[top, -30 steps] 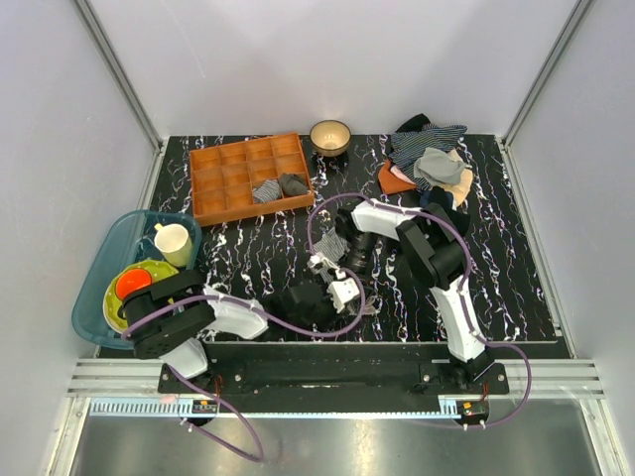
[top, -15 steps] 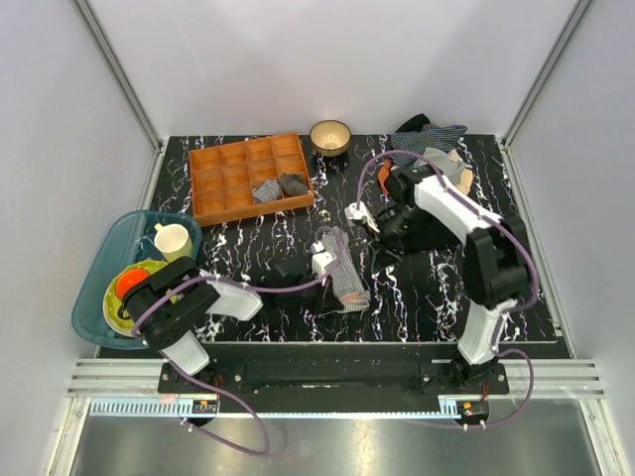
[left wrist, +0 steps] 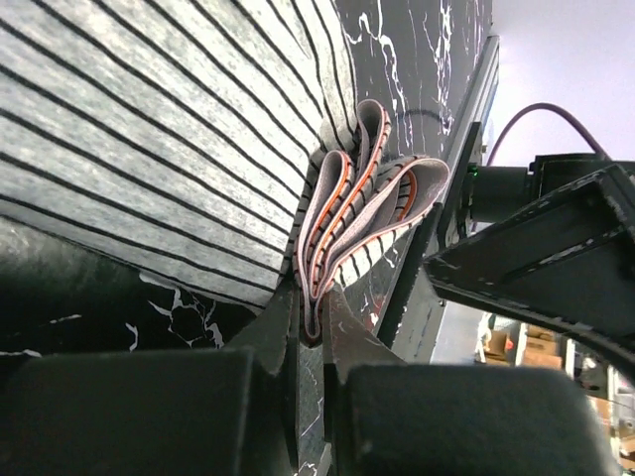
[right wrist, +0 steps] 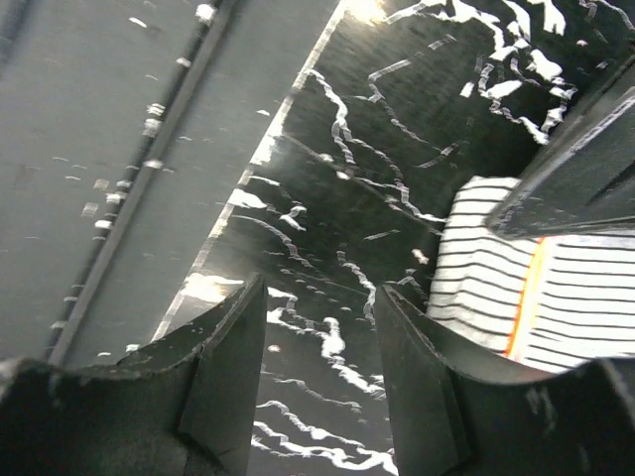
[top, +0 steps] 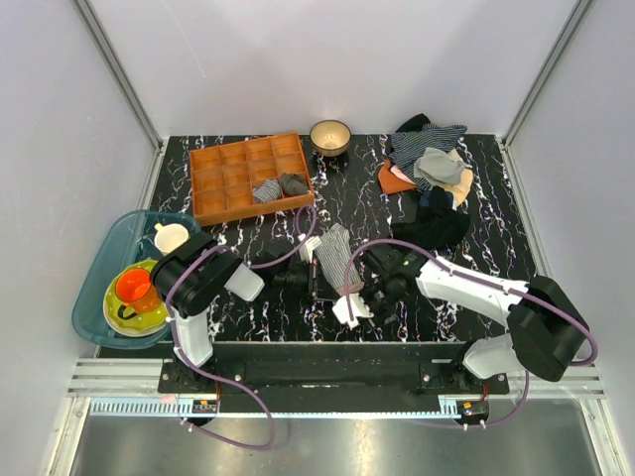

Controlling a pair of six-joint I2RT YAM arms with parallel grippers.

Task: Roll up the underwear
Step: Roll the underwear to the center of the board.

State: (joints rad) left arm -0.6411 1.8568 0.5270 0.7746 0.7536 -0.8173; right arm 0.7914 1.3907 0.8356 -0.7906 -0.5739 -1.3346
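Note:
The underwear point(top: 337, 256), white cloth with thin grey pinstripes, lies as a narrow folded strip in the middle of the table. My left gripper point(top: 317, 280) is at its left side, low on the table. In the left wrist view the left gripper point(left wrist: 319, 322) is shut on a bunched edge of the underwear point(left wrist: 149, 139), where orange-red trim point(left wrist: 342, 213) shows between the folds. My right gripper point(top: 349, 309) is just in front of the strip's near end. In the right wrist view the right gripper point(right wrist: 317, 327) is open and empty over bare table, with the underwear point(right wrist: 536, 297) to its right.
An orange compartment tray point(top: 226, 171) at the back holds two rolled garments point(top: 278, 187). A bowl point(top: 329, 136) stands just right of the tray. A pile of clothes point(top: 429, 164) and a black cloth point(top: 437, 226) lie back right. A blue bin point(top: 99, 273) with dishes stands left. The table's front edge point(right wrist: 213, 248) is close.
My right arm swung from the back right down to the front of the underwear. My left gripper stayed on the cloth's edge and shifted slightly; the strip now lies a little farther back.

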